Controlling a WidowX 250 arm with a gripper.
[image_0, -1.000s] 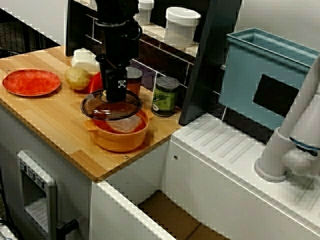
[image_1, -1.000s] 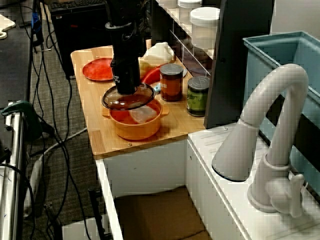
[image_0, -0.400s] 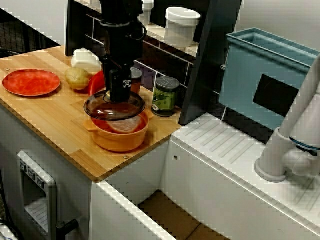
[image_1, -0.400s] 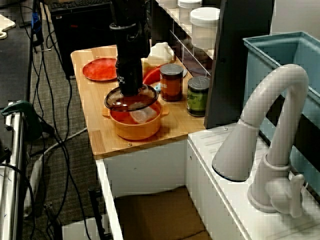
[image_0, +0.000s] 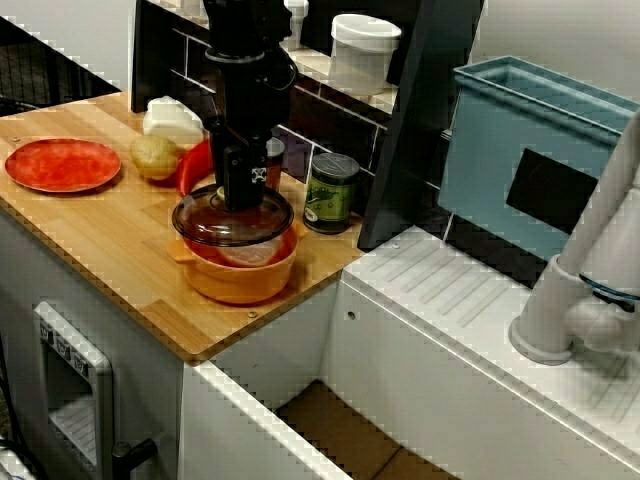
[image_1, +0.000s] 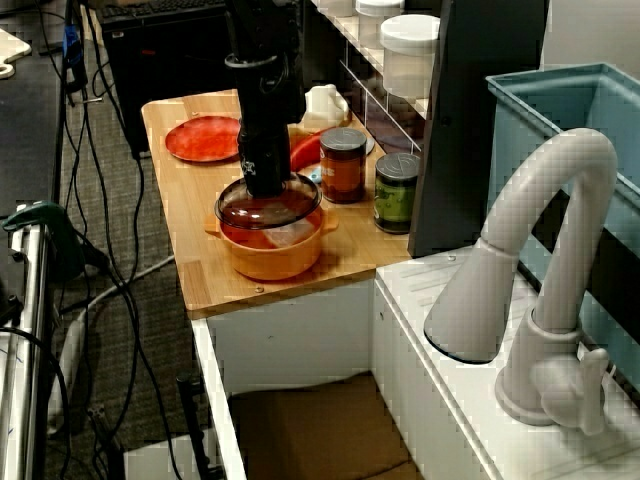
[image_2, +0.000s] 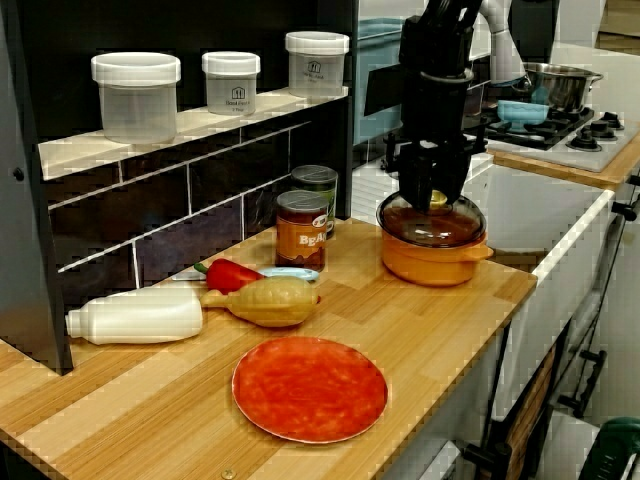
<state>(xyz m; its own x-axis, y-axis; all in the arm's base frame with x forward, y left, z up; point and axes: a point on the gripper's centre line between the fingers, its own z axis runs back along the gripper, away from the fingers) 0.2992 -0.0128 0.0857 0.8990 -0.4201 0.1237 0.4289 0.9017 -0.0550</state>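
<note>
My gripper (image_0: 240, 196) points straight down and is shut on the knob of a round glass lid (image_0: 233, 222). The lid sits level, right over the orange two-handled pot (image_0: 240, 274) near the wooden counter's front edge, at or just above its rim. Through the glass a pale piece shows inside the pot. From the sink end, the gripper (image_1: 265, 188), lid (image_1: 268, 209) and pot (image_1: 272, 256) line up the same way. The view from the plate end shows the gripper (image_2: 432, 200) on the lid (image_2: 430, 225) over the pot (image_2: 432, 262).
Behind the pot stand a red-labelled jar (image_1: 343, 165) and a green can (image_0: 331, 192). To the left lie a red pepper (image_2: 230, 274), a yellow squash, a white bottle (image_2: 135, 315) and a red plate (image_0: 62, 164). A blue bin (image_0: 530, 150) and a white faucet (image_1: 540, 290) lie on the sink side.
The gripper has carried the lid a little to the right and down, from tilted above the pot's left side to centred on it.
</note>
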